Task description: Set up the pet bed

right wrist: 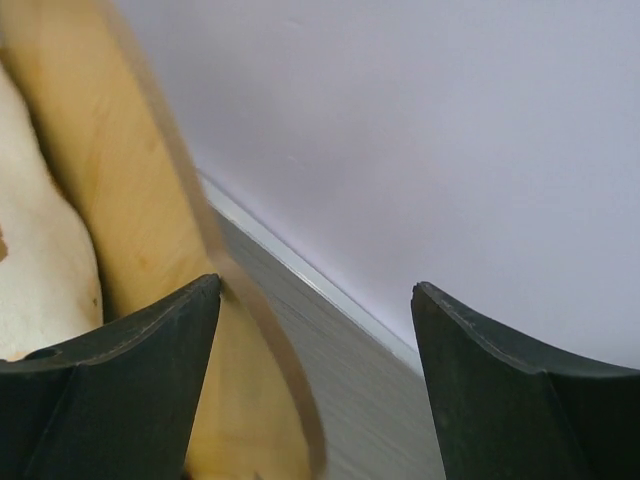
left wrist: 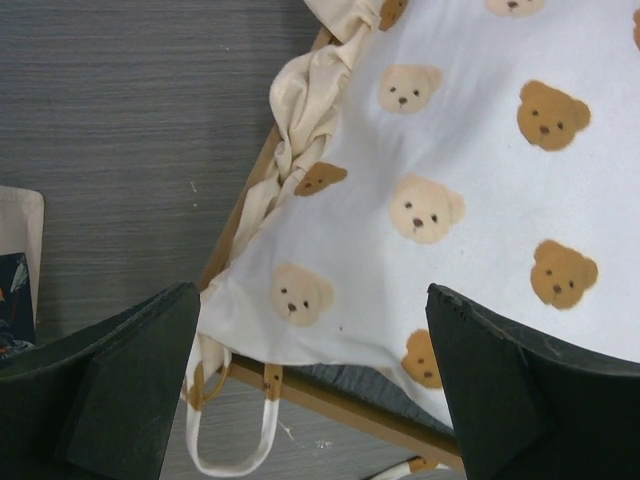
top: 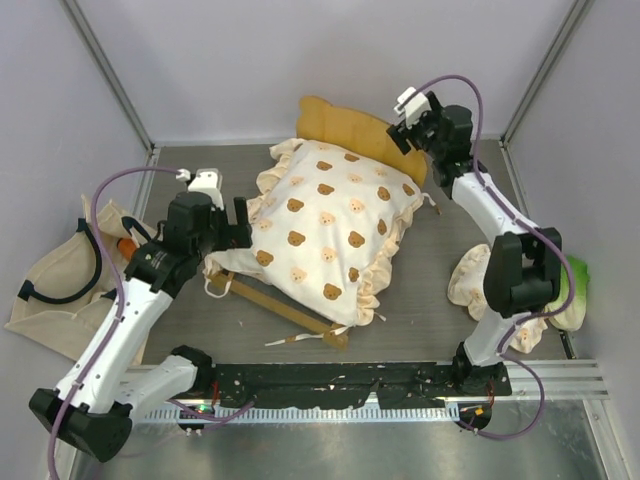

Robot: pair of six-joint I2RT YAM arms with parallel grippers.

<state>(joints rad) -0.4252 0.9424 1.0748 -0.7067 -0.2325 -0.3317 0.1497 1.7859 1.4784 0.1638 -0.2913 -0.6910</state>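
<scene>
Pet bed (top: 300,312): light-wood frame, scalloped headboard (top: 345,125) and a cream frilled cushion (top: 325,225) printed with brown and tan bear faces, lying mid-tabletop (top: 420,300). Count: 1 bed, 1 cushion, 2 claws, 1 beige tote bag (top: 45,290) at left. Its long axis runs near-to-far, skewed rightward, headboard toward the back wall. Left claw (top: 228,230) is released, jaws wide over the cushion's left corner. Right claw (top: 402,135) is released too, beside the headboard's right end.
</scene>
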